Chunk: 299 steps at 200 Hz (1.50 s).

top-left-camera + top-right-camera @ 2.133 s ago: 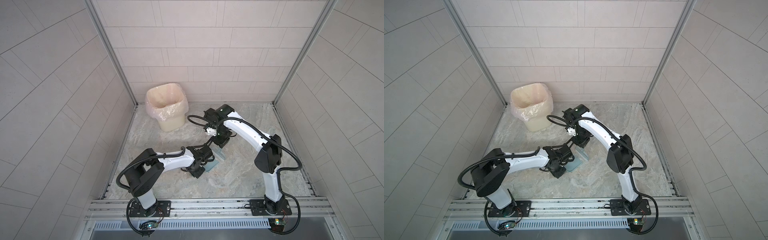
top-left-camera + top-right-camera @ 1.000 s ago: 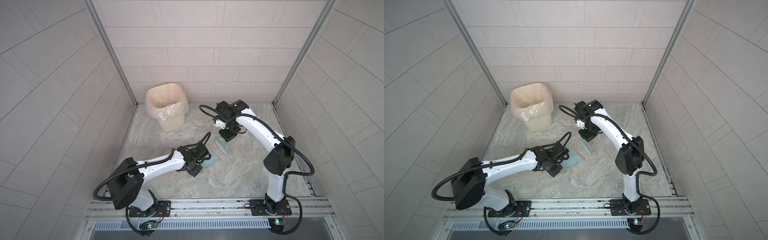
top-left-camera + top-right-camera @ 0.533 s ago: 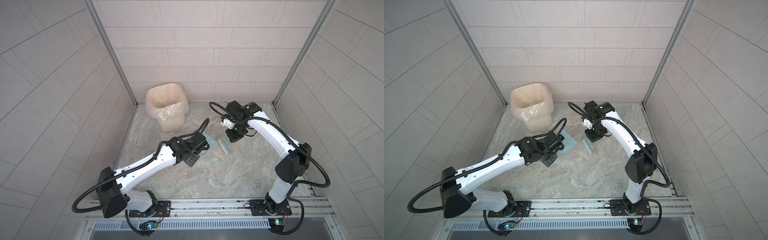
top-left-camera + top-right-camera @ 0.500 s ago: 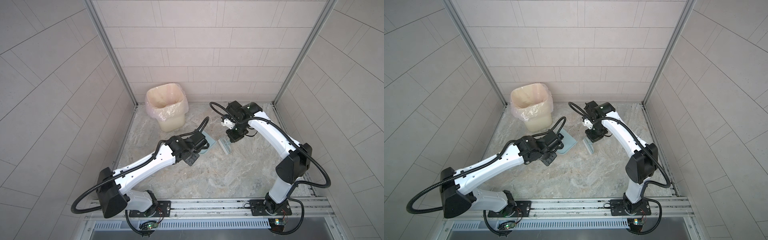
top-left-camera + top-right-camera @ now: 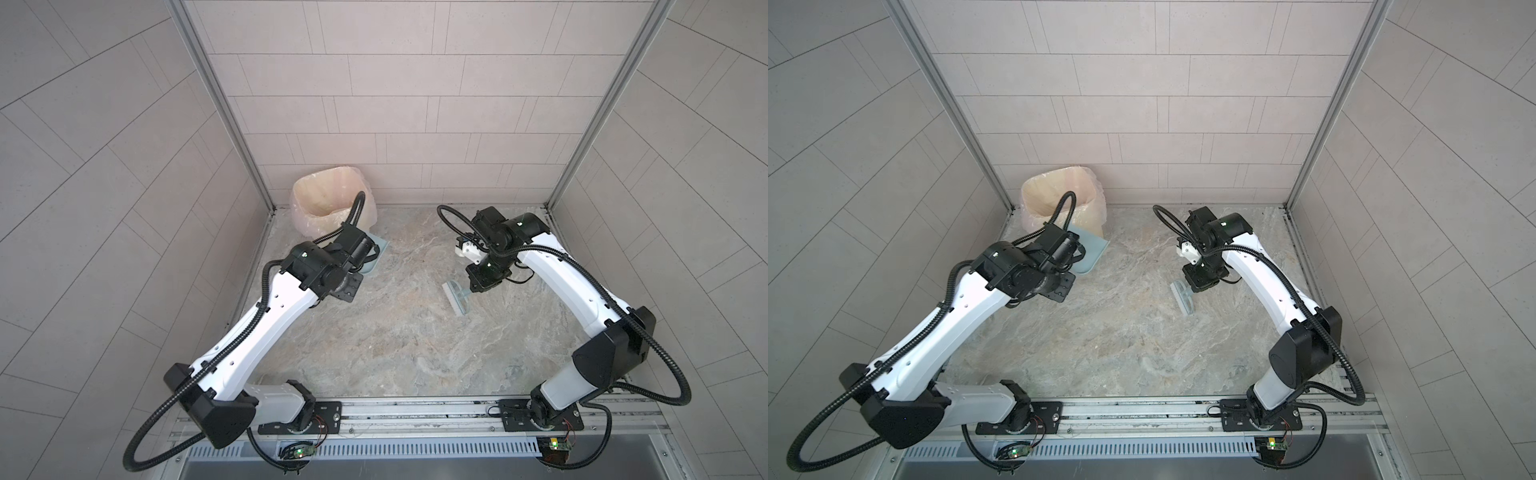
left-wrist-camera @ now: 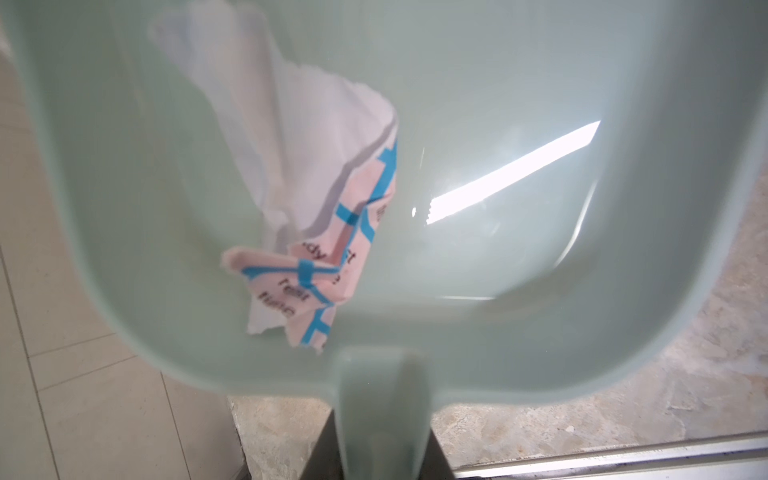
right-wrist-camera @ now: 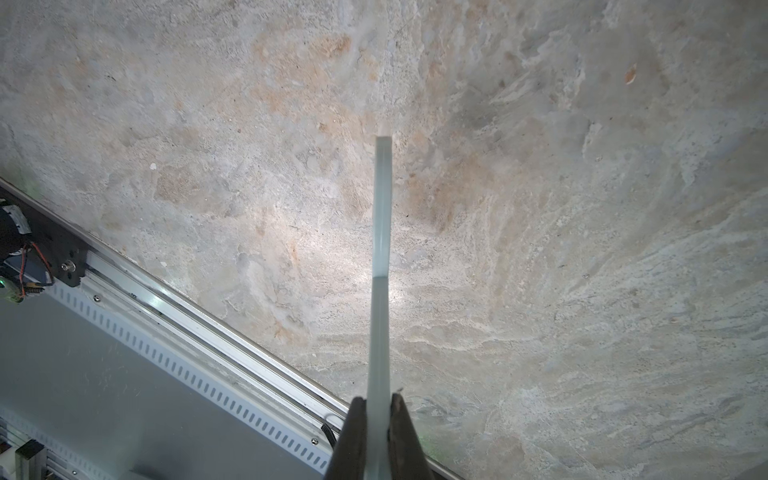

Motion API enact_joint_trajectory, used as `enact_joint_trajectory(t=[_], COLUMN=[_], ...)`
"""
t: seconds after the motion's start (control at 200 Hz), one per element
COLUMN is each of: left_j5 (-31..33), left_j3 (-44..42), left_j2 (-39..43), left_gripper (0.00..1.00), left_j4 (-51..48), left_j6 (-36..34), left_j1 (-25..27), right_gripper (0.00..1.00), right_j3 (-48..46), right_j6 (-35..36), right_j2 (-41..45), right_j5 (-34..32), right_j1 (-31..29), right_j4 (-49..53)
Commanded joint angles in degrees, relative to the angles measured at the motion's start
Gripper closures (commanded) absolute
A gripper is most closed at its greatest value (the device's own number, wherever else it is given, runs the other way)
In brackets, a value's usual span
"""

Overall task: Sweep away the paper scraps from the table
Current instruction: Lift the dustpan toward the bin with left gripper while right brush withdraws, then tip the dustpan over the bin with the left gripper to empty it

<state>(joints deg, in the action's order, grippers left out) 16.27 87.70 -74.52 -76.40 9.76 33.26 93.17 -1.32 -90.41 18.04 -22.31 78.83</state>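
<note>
The left gripper (image 6: 380,453) clenched the dustpan (image 6: 561,270) handle; one crumpled paper scrap (image 6: 307,187), blue-gridded with blurred, partly readable print, lay inside, the lined bin (image 5: 332,203) just beyond. The right gripper (image 7: 378,419) pinched the brush (image 7: 382,216) over the table (image 7: 582,291).

light: bright, even, soft shadows | glare: streak on dustpan (image 6: 498,249) (blurred close-up), sheen on table (image 7: 332,257) | edges: walls (image 5: 104,166) bow
</note>
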Motion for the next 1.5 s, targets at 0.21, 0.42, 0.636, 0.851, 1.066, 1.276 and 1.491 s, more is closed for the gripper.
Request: enact_joint_trajectory(t=[0.21,0.42,0.636,0.851,1.066,1.276,1.491], left_j5=[1.32,1.12,3.70,8.43,13.38,20.55,33.32], left_j3=[5.60,6.96,13.46,23.07,32.01,38.20,35.94], left_j2=[1.29,-0.33,-6.27,-15.42,-24.00,-29.51,-31.69], left_gripper=[1.00,1.00,1.00,1.00,1.00,1.00,1.00], left_j4=[-4.60,-2.44,-1.91,-2.74,-3.61,-3.26,2.30], left_j6=[-5.23,-9.12,-12.88,-17.06,-20.30,-24.03,-32.04], left_j1=[-13.84,-22.42,-26.58,-27.21,-27.10,-25.61,-21.15], right_gripper=[1.00,1.00,1.00,1.00,1.00,1.00,1.00], right_j3=[-0.88,-2.80,-5.05,-3.86,-0.48,0.19,-0.27], right_j6=[1.24,1.41,1.41,1.50,1.92,2.10,2.65], right_j2=[3.99,5.76,7.32,6.49,4.81,3.46,2.17], right_j5=[1.02,1.35,1.21,1.75,0.77,0.80,1.12], right_j1=[2.04,3.12,4.10,4.12,4.20,4.63,5.42], right_j4=[1.87,1.79,1.83,3.11,5.41,6.02,5.26])
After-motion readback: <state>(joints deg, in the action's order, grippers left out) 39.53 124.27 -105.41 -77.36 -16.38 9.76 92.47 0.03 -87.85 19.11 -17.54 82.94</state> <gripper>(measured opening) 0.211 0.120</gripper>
